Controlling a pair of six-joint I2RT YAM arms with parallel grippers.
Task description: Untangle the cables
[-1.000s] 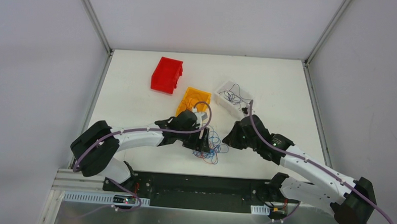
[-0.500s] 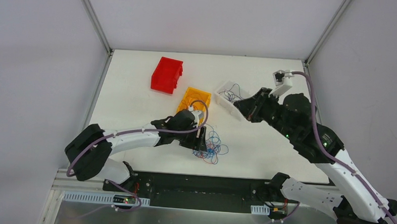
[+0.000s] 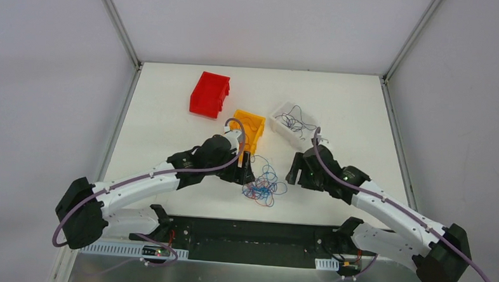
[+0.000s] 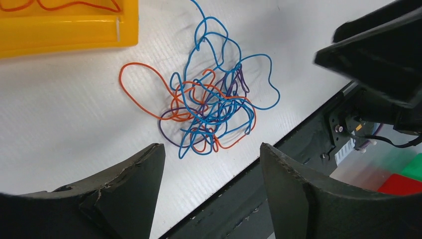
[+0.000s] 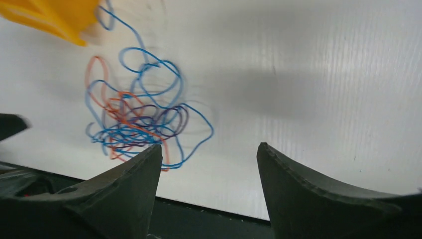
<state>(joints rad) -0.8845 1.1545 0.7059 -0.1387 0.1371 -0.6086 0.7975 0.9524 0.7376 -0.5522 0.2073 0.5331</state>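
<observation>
Both sets of jaws wide, nothing in either: left gripper [image 4: 209, 164] and right gripper [image 5: 209, 159] hang low over the table, one on each side of the cable tangle [image 3: 263, 185]. Tangle is blue, orange and purple loops lying on the white tabletop [image 3: 171, 131] near its front edge, just in front of the yellow bin [image 3: 251, 123]. From the left wrist I see an orange strand [image 4: 74, 7] inside that bin. Red bin [image 3: 209, 95] further back left, clear bin [image 3: 284, 126] back right with dark wires [image 3: 293, 122] in it. Black rail [image 3: 255, 233] along the near edge. Plain pale grey walls [image 3: 258, 27], aluminium posts [image 3: 118, 24] at the back corners
</observation>
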